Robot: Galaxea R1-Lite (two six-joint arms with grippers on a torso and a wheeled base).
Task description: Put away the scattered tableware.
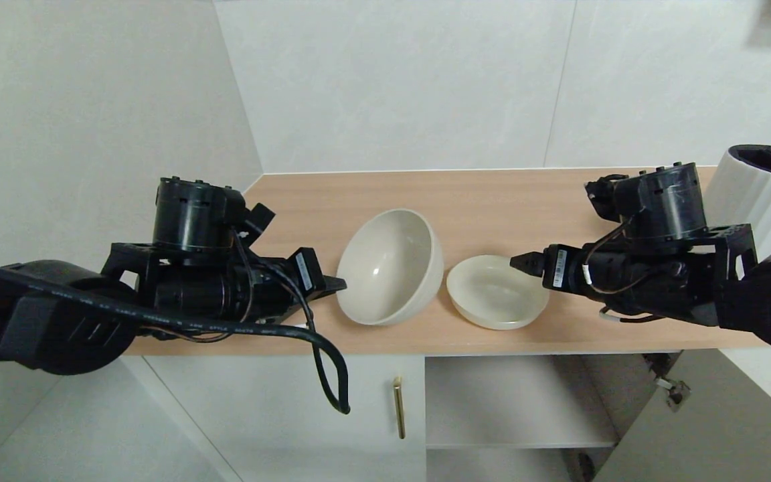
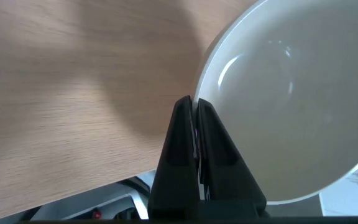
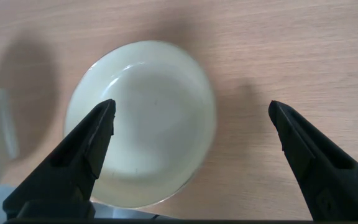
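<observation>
A large cream bowl [image 1: 392, 268] is tipped on its side on the wooden counter [image 1: 492, 197], with its opening toward me. My left gripper [image 1: 340, 284] is shut on its near-left rim; in the left wrist view the fingers [image 2: 182, 143] pinch the rim of the large bowl [image 2: 291, 99]. To the right of it a smaller, shallower cream bowl [image 1: 496, 291] sits upright. My right gripper [image 1: 523, 263] is open at that bowl's right edge. In the right wrist view its jaws stand wide apart over the small bowl [image 3: 142, 124], holding nothing.
A white ribbed container [image 1: 760, 194] stands at the counter's right end, behind my right arm. Below the counter an open cabinet shelf [image 1: 512, 402] shows beside a closed door with a gold handle [image 1: 397, 407]. Walls close off the left and back.
</observation>
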